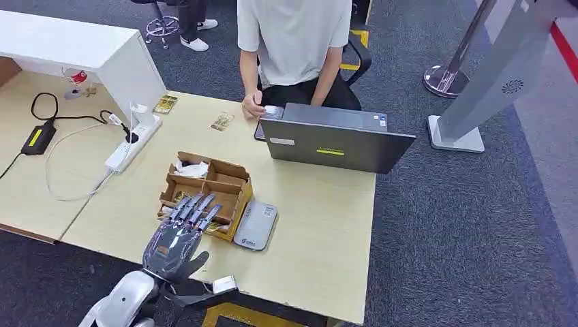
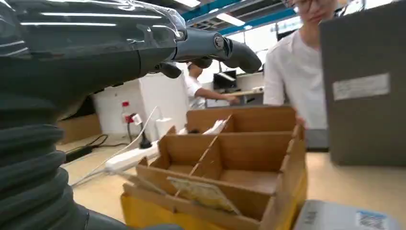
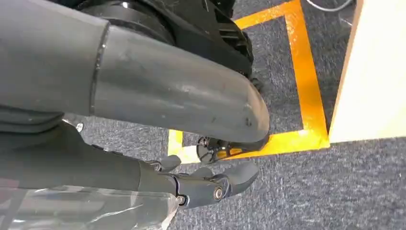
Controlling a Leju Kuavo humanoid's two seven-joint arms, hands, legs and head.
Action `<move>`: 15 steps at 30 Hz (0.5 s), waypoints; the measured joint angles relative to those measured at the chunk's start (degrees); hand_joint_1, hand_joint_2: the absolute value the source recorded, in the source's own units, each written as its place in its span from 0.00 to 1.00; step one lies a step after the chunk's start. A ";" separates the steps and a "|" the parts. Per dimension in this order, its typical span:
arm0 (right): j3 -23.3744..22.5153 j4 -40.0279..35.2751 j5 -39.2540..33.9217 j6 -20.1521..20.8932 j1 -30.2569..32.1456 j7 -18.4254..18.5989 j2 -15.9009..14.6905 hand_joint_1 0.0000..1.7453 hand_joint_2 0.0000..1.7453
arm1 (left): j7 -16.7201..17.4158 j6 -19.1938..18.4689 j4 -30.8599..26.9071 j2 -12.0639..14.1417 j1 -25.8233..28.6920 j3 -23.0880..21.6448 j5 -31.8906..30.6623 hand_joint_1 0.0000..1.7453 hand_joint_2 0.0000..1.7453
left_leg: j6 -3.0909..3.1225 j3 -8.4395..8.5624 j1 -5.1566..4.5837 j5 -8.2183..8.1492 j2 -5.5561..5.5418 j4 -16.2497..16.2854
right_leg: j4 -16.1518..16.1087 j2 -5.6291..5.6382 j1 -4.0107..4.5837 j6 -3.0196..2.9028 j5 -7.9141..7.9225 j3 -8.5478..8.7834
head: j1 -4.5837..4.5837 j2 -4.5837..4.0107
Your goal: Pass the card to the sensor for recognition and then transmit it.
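One hand works here — the left hand (image 1: 178,235), fingers (image 1: 193,208) spread and holding nothing, hovers over the cardboard box (image 1: 221,182) where a card (image 2: 201,191) leans; the card reader (image 1: 255,225) lies just beside on the bench (image 1: 320,231).

The left hand (image 1: 178,231) partly covers the near compartments of the box (image 1: 225,182) in the head view, but the left wrist view shows a card in them. The card (image 2: 203,192) in the left wrist view is blurred, its print unreadable. The reader (image 2: 344,218) is cut off there. The laptop (image 1: 334,144) screen faces away. The person (image 1: 294,41) is cropped above the shoulders.
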 joint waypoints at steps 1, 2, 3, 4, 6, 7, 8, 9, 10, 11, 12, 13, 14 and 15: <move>0.00 0.00 0.09 0.28 -0.02 -0.11 0.00 0.00 0.00 | 0.09 -0.28 1.04 -0.07 -0.07 0.61 0.13 0.00 1.00 | 0.00 0.00 0.00 0.00 0.00 0.00 | 0.00 0.00 0.00 0.00 0.01 0.00 | -0.02 0.00; 0.00 0.00 0.33 0.66 -0.01 -0.17 0.00 0.00 0.00 | 0.15 -0.44 1.81 -0.11 -0.27 1.15 0.13 0.00 1.00 | 0.00 0.00 -0.01 0.00 0.00 0.00 | 0.00 0.00 0.00 0.00 0.01 0.00 | -0.02 0.00; 0.00 -0.02 0.39 1.03 -0.01 -0.28 0.00 0.00 0.00 | 0.17 -0.55 2.80 -0.24 -0.46 1.70 0.15 0.00 1.00 | 0.00 0.00 -0.01 0.00 0.00 0.00 | 0.00 0.00 -0.01 0.00 0.01 0.00 | -0.02 0.00; 0.00 -0.02 0.44 1.11 -0.02 -0.35 0.00 0.00 0.00 | 0.17 -0.57 3.51 -0.28 -0.62 2.18 0.15 0.00 1.00 | 0.00 0.00 -0.01 0.00 0.00 0.01 | 0.00 0.00 -0.01 0.00 0.01 0.00 | -0.02 0.00; 0.00 -0.02 0.88 1.28 -0.02 -0.70 0.00 0.00 0.00 | 0.17 -0.48 5.09 -0.48 -1.24 3.12 0.11 0.00 1.00 | 0.00 -0.01 -0.01 0.00 -0.02 0.01 | 0.00 -0.02 -0.01 0.00 0.01 0.00 | -0.02 0.00; 0.00 -0.02 0.92 1.38 -0.04 -0.74 0.00 0.00 0.00 | 0.17 -0.46 5.59 -0.83 -1.51 3.41 0.06 0.00 1.00 | 0.00 -0.01 -0.01 0.00 -0.02 0.01 | -0.01 -0.02 -0.01 0.00 0.01 0.01 | -0.02 0.00; 0.00 -0.02 1.00 1.61 -0.05 -0.74 0.00 0.00 0.00 | 0.17 -0.44 6.13 -0.96 -1.82 3.69 -0.04 0.00 1.00 | 0.00 -0.01 -0.01 0.00 -0.02 0.01 | -0.01 -0.02 -0.01 0.00 0.01 0.00 | -0.02 0.00; 0.00 -0.02 1.05 1.81 -0.05 -0.74 0.00 0.00 0.00 | 0.17 -0.41 6.73 -1.29 -2.16 4.02 -0.18 0.00 1.00 | 0.00 -0.01 -0.01 0.00 -0.03 0.01 | -0.01 -0.02 -0.01 0.00 0.01 0.00 | 0.00 0.00; 0.00 -0.02 1.11 1.94 -0.06 -0.74 0.00 0.00 0.00 | 0.17 -0.22 7.21 -1.49 -2.51 4.33 -0.46 0.00 1.00 | 0.00 0.00 -0.01 0.00 -0.03 0.01 | -0.01 -0.02 -0.01 0.00 0.01 0.00 | -0.02 0.00; 0.00 -0.02 1.46 2.01 -0.06 -0.76 0.00 0.00 0.00 | 0.17 0.11 7.89 -1.84 -3.03 4.52 -0.99 0.00 1.00 | 0.00 -0.01 -0.01 0.00 -0.03 0.01 | -0.01 -0.03 -0.01 0.00 0.01 0.00 | -0.02 0.00; 0.00 -0.02 1.60 2.03 -0.07 -0.76 0.00 0.00 0.00 | 0.35 0.24 8.65 -2.08 -3.53 4.63 -1.40 0.00 1.00 | 0.00 0.00 -0.01 0.00 -0.05 0.01 | -0.01 -0.04 -0.01 0.00 0.01 0.00 | -0.02 0.00; 0.00 -0.02 1.73 2.03 -0.08 -0.83 0.00 0.00 0.00 | 0.35 0.28 9.24 -2.38 -3.94 4.74 -1.53 0.00 1.00 | 0.00 0.00 -0.01 0.00 -0.07 0.01 | -0.01 -0.04 -0.01 0.00 0.01 0.00 | -0.02 0.00; 0.00 -0.02 1.84 2.01 -0.09 -0.85 0.00 0.00 0.00 | 0.35 0.29 9.72 -2.69 -4.32 4.81 -1.75 0.00 1.00 | 0.00 0.00 -0.01 0.00 -0.07 0.01 | -0.01 -0.04 -0.01 0.00 0.02 0.00 | -0.02 0.00; 0.00 -0.02 1.95 1.99 -0.08 -0.85 0.00 0.00 0.00 | 0.35 0.33 10.16 -2.89 -4.66 4.83 -1.90 0.00 1.00 | 0.00 0.00 -0.01 0.00 -0.06 0.01 | 0.00 -0.04 -0.01 0.00 0.02 0.00 | -0.02 0.00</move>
